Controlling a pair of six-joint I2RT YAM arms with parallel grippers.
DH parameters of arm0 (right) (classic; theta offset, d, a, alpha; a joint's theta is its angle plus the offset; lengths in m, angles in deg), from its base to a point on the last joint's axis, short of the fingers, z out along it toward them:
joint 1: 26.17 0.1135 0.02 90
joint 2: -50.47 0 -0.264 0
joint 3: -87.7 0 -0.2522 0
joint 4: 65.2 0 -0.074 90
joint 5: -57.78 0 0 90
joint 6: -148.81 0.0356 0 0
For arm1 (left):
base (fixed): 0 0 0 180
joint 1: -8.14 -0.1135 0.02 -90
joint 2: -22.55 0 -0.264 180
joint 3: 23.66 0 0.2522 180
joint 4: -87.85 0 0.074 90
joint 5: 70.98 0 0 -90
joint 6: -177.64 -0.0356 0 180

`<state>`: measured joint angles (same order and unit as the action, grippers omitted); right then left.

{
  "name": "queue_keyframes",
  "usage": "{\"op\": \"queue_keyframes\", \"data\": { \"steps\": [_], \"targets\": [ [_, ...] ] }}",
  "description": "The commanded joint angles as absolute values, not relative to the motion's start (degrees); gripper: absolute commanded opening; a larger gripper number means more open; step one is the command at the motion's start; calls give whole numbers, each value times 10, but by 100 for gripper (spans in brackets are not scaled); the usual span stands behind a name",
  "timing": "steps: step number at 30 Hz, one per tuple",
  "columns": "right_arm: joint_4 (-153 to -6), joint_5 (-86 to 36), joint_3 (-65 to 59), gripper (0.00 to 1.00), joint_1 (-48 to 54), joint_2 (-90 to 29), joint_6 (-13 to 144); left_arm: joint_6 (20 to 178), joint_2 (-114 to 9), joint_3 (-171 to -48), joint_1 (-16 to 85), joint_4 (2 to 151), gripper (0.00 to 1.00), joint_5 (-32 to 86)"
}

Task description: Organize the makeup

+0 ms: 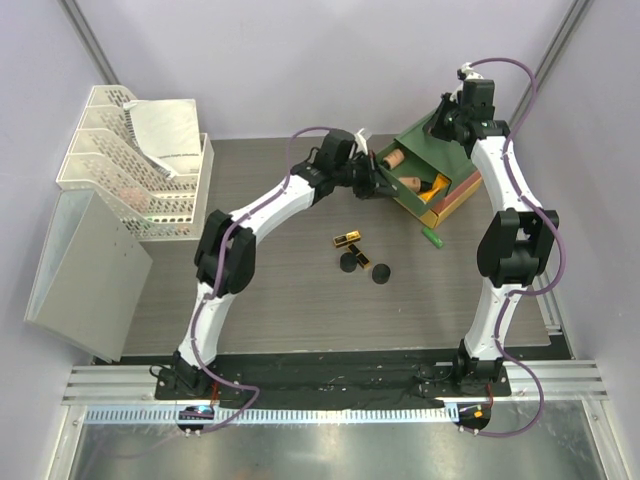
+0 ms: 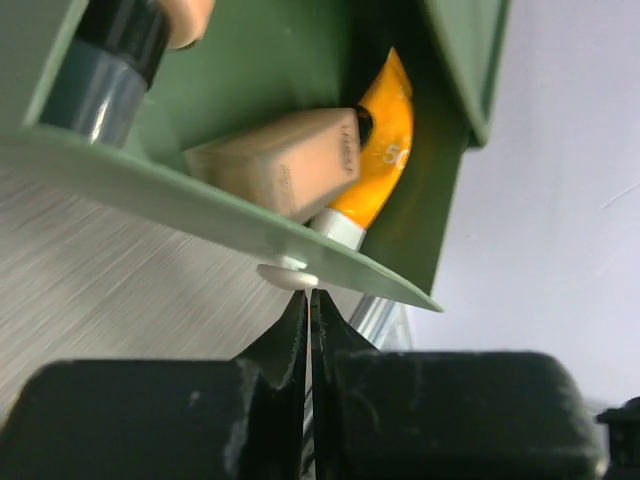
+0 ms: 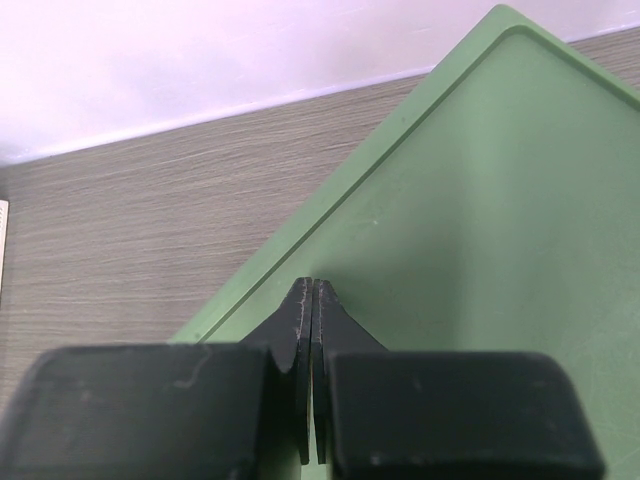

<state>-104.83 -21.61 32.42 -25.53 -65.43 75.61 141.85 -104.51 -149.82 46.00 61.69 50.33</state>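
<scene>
Left pincer (image 2: 310,300) pressed together, tips right at the white knob (image 2: 287,276) of the open green drawer (image 2: 200,215), arm stretched forward. Inside we see the peach bottle (image 2: 280,165) half hiding the orange tube (image 2: 385,150). Right pincer (image 3: 312,290), also together, sits over the box top (image 3: 480,200); a black compact (image 1: 381,273) lies on the bench (image 1: 270,290).

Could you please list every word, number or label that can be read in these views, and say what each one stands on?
"50": white figures, partly hidden, on the curved orange plastic tube lying in the open green drawer, seen in the left wrist view.
Faint marks on the side of the peach square-sided bottle: too blurred to read.
The top and right wrist views show no legible text.
</scene>
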Motion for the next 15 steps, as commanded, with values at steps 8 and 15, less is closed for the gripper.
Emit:
{"op": "queue_keyframes", "data": {
  "steps": [8,15],
  "targets": [
    [-1268,-249,265,1,-252,-743,730,1570,-1232,-1757,481,738,0,504],
    [-1269,-249,263,1,-251,-746,731,1644,-1260,-1759,492,831,0,488]
  ]
}}
